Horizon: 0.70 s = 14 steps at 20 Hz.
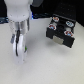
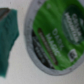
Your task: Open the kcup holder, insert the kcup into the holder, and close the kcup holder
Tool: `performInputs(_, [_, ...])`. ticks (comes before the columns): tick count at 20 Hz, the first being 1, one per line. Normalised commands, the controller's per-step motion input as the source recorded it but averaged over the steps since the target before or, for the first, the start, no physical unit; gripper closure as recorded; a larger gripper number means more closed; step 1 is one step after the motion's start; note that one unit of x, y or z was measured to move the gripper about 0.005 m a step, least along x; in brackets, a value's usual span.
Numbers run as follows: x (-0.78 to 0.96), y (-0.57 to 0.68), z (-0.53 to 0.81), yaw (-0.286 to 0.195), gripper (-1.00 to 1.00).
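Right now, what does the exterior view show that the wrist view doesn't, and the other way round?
Only the exterior view shows the black kcup holder, the round pods on top of it, and the white end effector off to that view's left of it. Only the wrist view shows the kcup close up, with its printed green lid, and a teal object beside it. Both show the pale table surface.
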Motion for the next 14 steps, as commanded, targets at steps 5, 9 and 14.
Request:
performInputs(5, [0.00, 0.09, 0.15, -0.027, 1.00])
performInputs(9, [0.02, 0.29, 0.52, -0.064, 1.00])
performInputs(14, [0.06, 0.38, 0.71, -0.045, 1.00])
